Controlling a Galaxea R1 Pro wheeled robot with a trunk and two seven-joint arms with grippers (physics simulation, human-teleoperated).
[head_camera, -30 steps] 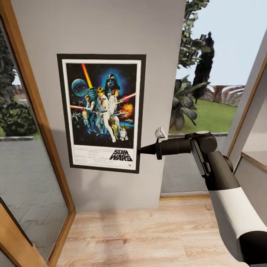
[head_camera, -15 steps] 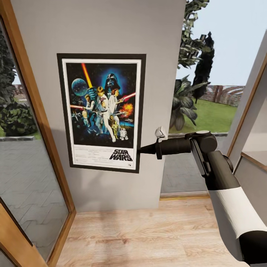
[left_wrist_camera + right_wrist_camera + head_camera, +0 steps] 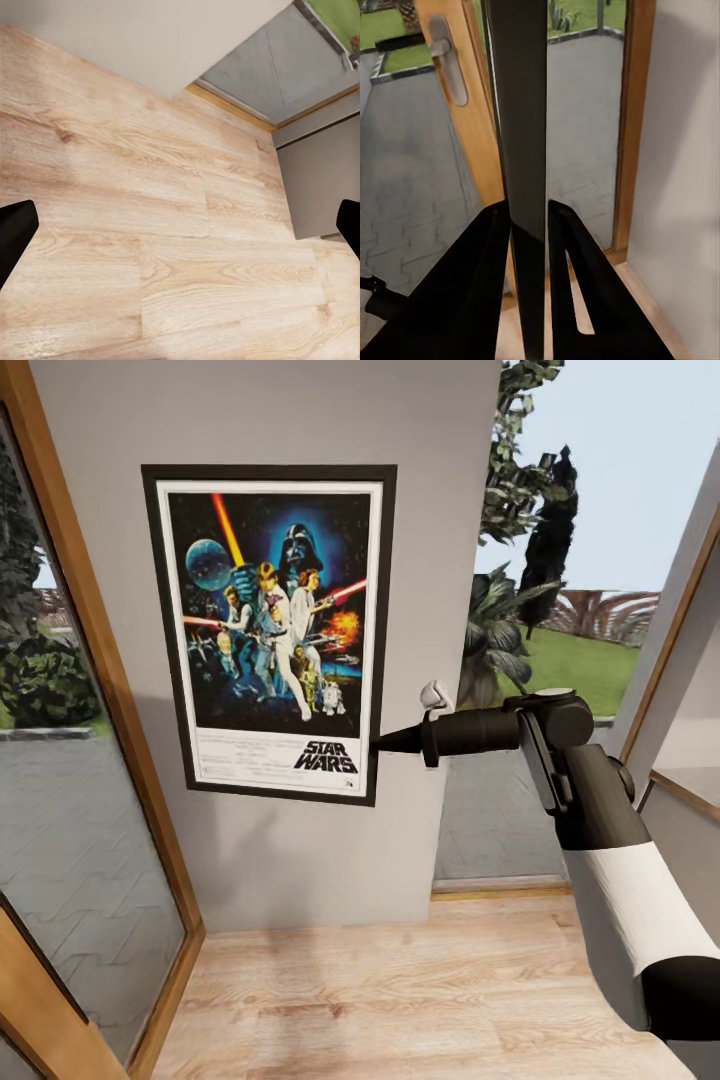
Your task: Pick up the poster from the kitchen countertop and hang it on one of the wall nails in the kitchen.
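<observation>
The poster (image 3: 270, 630), black-framed with a white border and the STAR WARS logo, is held upright in the air in front of the light-grey wall (image 3: 300, 420). My right gripper (image 3: 378, 743) reaches in from the right and is shut on the poster's right edge near its lower corner. In the right wrist view the two dark fingers (image 3: 487, 255) clamp the poster's thin black edge (image 3: 521, 90). My left gripper (image 3: 180, 232) hangs open over the wooden floor, its fingertips far apart. The wall nails are hidden or too small to make out; the kitchen countertop is out of view.
A wood-framed glass door (image 3: 90, 660) stands at the wall's left, its handle (image 3: 446, 60) seen past the poster. At the right a tall window (image 3: 580, 610) looks onto a garden. Light wooden floor (image 3: 400, 1000) runs below the wall.
My right gripper has lifted the poster a little higher in front of the wall; its top edge now sits noticeably higher. The arm rose with it.
</observation>
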